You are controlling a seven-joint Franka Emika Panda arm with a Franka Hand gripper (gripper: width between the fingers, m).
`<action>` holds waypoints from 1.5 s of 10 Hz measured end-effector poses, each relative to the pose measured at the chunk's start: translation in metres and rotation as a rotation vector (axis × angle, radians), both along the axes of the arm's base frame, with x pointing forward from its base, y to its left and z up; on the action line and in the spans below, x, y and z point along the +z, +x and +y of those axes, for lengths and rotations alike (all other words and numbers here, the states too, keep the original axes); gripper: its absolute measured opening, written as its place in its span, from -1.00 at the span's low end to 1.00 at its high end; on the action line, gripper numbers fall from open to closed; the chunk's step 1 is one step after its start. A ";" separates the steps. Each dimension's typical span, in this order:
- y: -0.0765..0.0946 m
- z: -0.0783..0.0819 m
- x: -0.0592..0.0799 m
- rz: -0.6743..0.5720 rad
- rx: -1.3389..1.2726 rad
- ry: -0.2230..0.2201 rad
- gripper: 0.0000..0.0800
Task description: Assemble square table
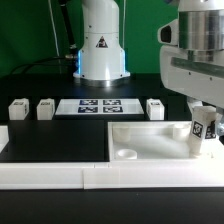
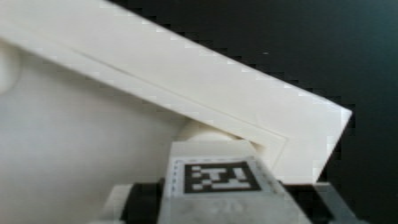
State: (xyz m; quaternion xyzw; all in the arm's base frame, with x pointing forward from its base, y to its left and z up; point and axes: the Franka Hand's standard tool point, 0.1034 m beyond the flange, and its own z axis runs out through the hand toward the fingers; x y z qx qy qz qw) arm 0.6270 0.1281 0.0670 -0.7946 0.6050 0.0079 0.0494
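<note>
With jaws pinched on a leg (image 1: 201, 128), holding it at the slab (image 1: 160, 140) corner, probably for mounting; next needs upright alignment, then screwing in.

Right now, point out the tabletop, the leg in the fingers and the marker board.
tabletop (image 1: 158, 141), exterior view, bare inner face.
held leg (image 1: 201, 130), exterior view, its tagged side.
marker board (image 1: 100, 106), exterior view, its middle.
</note>
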 end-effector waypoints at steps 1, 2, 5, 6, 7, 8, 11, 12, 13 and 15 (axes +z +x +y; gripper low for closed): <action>-0.002 0.000 -0.001 -0.049 -0.187 0.033 -0.27; -0.002 0.001 0.000 -0.049 -0.205 0.034 -0.27; -0.006 -0.002 0.002 -0.044 0.032 0.017 0.14; -0.008 -0.003 0.002 -0.038 0.115 0.013 0.51; -0.007 -0.004 0.002 -0.049 0.234 0.001 0.59; -0.008 -0.004 0.002 -0.053 0.277 -0.002 0.59; -0.008 -0.005 0.002 -0.073 0.545 -0.023 0.62; -0.006 -0.006 0.003 -0.081 0.723 -0.039 0.62; -0.002 -0.008 0.004 -0.099 0.881 -0.057 0.62; 0.003 -0.011 0.004 -0.138 1.020 -0.084 0.62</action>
